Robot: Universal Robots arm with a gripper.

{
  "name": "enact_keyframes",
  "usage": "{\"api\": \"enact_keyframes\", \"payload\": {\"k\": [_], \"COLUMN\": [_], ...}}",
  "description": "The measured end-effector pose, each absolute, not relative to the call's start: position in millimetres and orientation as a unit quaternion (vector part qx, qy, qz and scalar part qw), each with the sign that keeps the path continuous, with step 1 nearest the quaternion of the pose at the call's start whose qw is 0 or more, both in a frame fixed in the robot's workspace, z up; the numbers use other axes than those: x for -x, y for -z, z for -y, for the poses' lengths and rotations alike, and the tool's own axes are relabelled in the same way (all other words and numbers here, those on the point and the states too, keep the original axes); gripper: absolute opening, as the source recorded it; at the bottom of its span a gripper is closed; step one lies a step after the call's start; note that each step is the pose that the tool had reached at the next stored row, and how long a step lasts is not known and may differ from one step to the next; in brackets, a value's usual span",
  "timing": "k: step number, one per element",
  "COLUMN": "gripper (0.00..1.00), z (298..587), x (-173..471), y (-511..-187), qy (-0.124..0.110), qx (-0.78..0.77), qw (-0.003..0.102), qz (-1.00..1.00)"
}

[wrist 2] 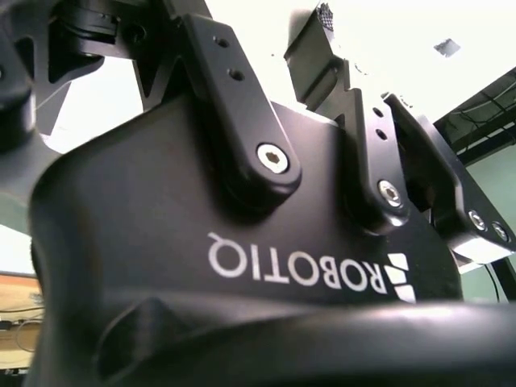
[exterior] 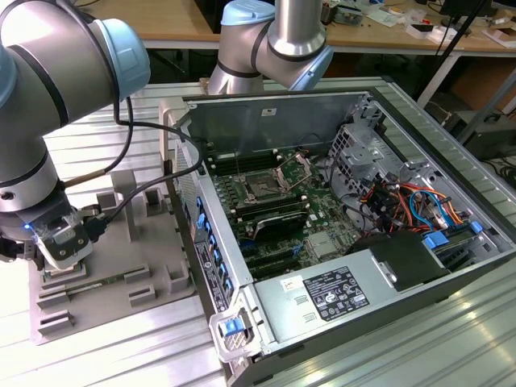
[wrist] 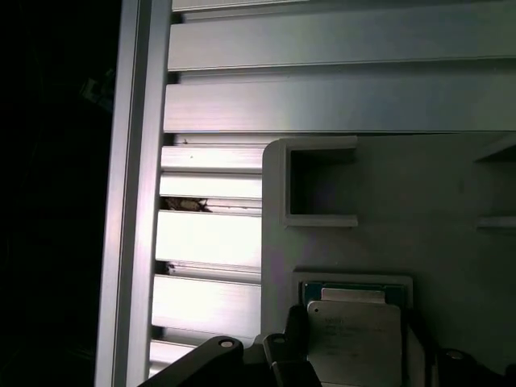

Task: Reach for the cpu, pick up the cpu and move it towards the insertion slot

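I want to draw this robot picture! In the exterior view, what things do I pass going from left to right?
gripper → grey moulded tray → insertion slot → bundle of coloured cables

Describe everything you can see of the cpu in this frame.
In the first wrist view the cpu is a flat square chip with a silvery metal top plate and a thin greenish rim. It lies flat in a recess of the grey moulded tray. The gripper hangs close over it; contact cannot be told.
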State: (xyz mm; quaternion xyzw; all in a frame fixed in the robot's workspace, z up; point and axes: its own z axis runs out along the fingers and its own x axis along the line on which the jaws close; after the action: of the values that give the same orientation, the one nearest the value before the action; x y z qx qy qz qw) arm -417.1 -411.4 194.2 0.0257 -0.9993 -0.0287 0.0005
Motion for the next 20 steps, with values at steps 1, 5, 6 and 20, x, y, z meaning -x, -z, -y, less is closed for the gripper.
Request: {"api": "enact_keyframes", "payload": {"k": [1,5,6,20], "gripper": [0.55,0.55,0.55,0.55], "z": [411.4,411.4,411.4,411.4], "x": [417.1,417.1,417.1,417.1], "y": [-194.2,-194.3,-194.4,-195.0], "qy": [0.029,0.03,0.031,0.036], "qx": [-0.026,-0.026,-0.026,-0.026], "qw": [0.0,0.0,0.0,0.0], "qz": [0.999,0.999,0.999,0.999]}}
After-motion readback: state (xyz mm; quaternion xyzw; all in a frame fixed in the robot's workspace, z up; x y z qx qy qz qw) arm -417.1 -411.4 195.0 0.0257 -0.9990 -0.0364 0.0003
